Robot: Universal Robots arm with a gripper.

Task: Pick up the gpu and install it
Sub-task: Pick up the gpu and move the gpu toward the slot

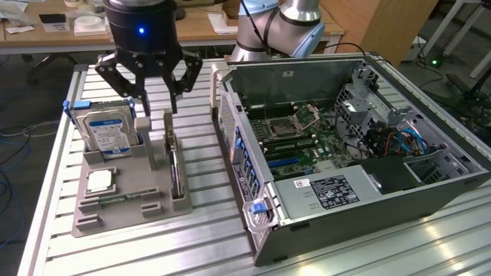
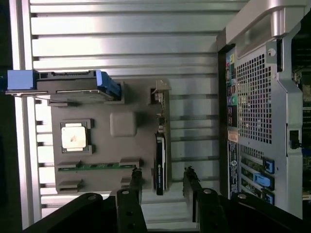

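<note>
Grey tray [image 1: 130, 214] holds the gpu [image 1: 175, 172] on edge along its side nearest the computer case [image 1: 368, 230], gripper [image 1: 151, 99] hovers above, jaws spread, probably straddling it, so nothing's grabbed and install isn't started.

Slatted aluminium worktable [image 1: 207, 236] took up most of the fg, its ribs catching pale glare. Behind the worktable: long wooden desk [image 1: 195, 31] w/ papers [image 1: 222, 23] & a white box [image 1: 91, 26] on top. Past the worktable's far corner, toward the exterior view's right: light-wood cabinet [image 1: 383, 26], then white furniture legs [image 1: 452, 26]. Grey floor [image 1: 31, 115] lay off the worktable's edge at the exterior view's left, w/ blue cables [image 1: 8, 172] trailing over it. Floor on the worktable's opposite side was darker, w/ black cables [image 1: 460, 86] & a small green light [image 1: 434, 61].
</note>
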